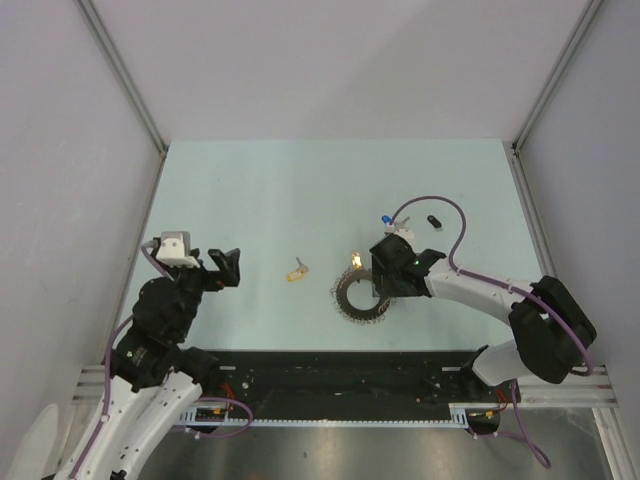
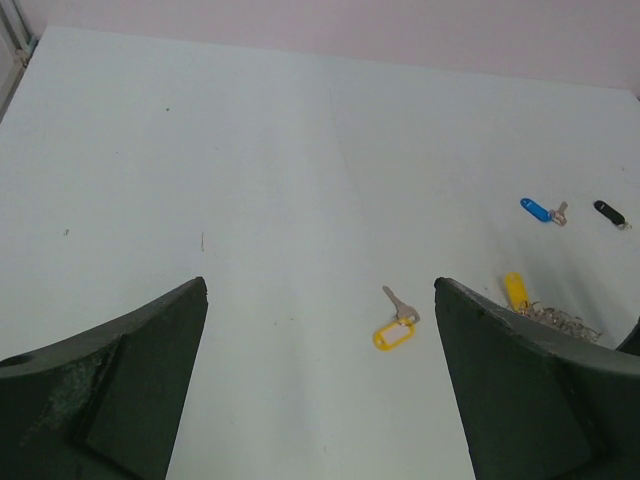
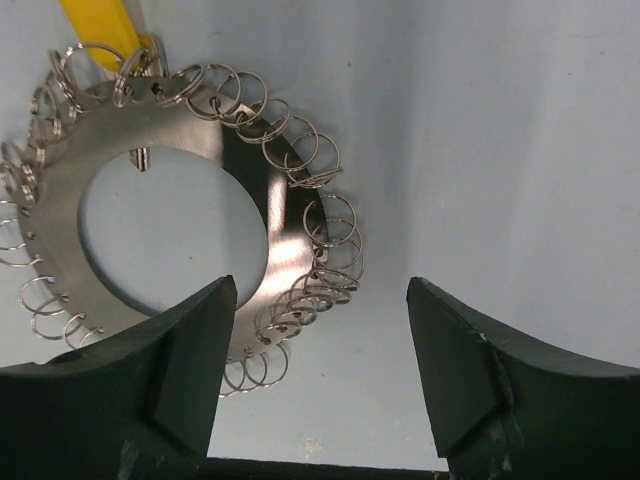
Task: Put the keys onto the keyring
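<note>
From above, the left arm is folded near the table edge with the left gripper spread wide, and the right gripper is low over the keyring; the left wrist faces a yellow key; the right wrist shows its fingers parted astride the keyring's rim.

The counter left of the keyring is open save one yellow key; the right gripper crowds its right rim.

The left hand hovers, jaws wide; right hand sits low, jaws apart.
</note>
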